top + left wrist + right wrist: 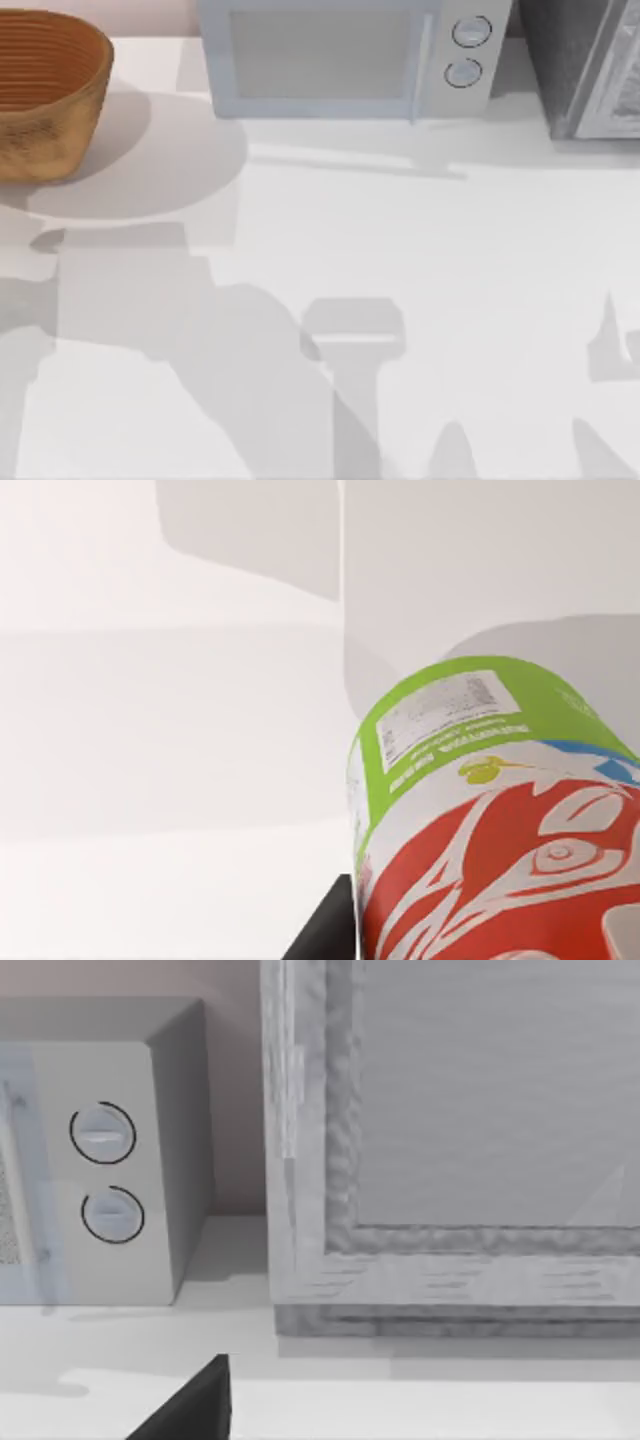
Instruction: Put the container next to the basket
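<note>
The container, a can with a green part, a thin blue stripe and a red band with white lettering, sits very close to the left wrist camera. My left gripper is shut on it, and one dark finger shows beside the can. White table lies behind it. The basket, large, woven and orange-brown, stands at the table's far left back corner in the top view. A dark part of my right gripper shows low over the table, facing the back right appliances.
A white microwave with two round knobs stands at the back middle. A grey speckled appliance stands at the back right. Arm shadows fall across the white table in front.
</note>
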Motion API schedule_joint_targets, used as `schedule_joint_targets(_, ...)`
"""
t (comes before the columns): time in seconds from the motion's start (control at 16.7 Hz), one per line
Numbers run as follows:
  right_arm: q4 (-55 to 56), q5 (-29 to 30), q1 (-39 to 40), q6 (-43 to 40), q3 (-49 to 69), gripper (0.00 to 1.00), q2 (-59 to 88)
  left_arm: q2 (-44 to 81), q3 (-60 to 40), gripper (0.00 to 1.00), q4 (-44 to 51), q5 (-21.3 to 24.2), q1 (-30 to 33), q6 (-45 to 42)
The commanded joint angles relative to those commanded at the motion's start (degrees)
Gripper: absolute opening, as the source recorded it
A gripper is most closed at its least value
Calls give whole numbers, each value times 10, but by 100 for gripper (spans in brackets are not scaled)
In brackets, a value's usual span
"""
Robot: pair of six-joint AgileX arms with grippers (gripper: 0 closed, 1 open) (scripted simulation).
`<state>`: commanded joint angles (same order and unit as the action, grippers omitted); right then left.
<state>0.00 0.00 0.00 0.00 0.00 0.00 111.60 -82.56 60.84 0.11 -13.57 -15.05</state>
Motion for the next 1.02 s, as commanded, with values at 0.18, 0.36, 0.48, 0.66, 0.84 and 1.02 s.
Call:
schedule_joint_targets(0.18,0,0,0,0,0,100,0,-1,0,0,2,0,1,-3)
schedule_joint_targets(0.36,0,0,0,0,0,100,0,-4,2,0,2,3,-31,-27)
schedule_joint_targets(0.48,0,0,0,0,0,100,0,-5,4,0,-4,6,-64,-45)
schedule_joint_targets(0.66,0,0,0,0,0,100,0,1,6,0,-14,4,-77,-48)
schedule_joint_targets(0.84,0,0,0,0,0,100,0,6,11,0,-17,0,-40,-24)
schedule_joint_targets(1.02,0,0,0,0,0,100,0,5,12,0,-17,0,-2,-2)
